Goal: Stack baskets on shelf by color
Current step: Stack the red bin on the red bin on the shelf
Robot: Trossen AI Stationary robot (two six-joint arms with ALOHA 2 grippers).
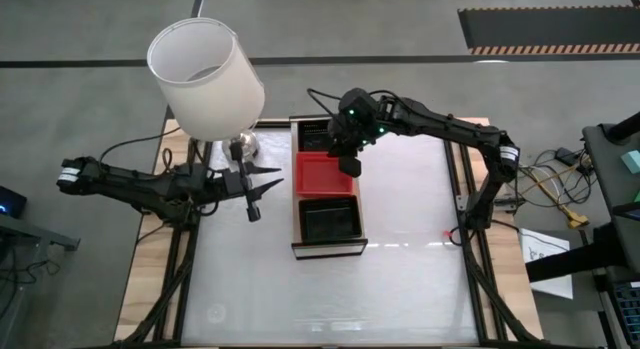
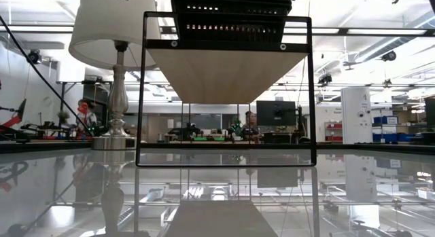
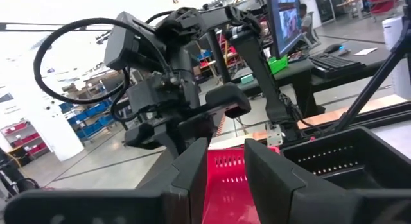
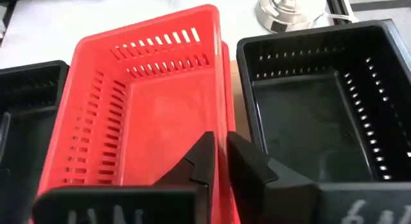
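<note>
A: From overhead, what sits on the long light-wood shelf [image 1: 296, 204] with dark frame edges?

B: Three slotted plastic baskets in a row: a black one [image 1: 314, 137] at the far end, a red one [image 1: 325, 175] in the middle, another black one [image 1: 331, 221] nearest. All look empty. The right hand [image 1: 351, 165] sits at the red basket's right rim; the left hand [image 1: 250, 195] hovers beside the white-shaded lamp [image 1: 205, 77], off the shelf.

A: And the left wrist camera?

B: Left fingers [image 3: 273, 179] stand apart, holding nothing.

A: Right wrist?

B: Right fingers [image 4: 255, 166] straddle the red basket's wall [image 4: 223, 89], narrowly parted; whether they pinch it I cannot tell. No readable writing.
</note>
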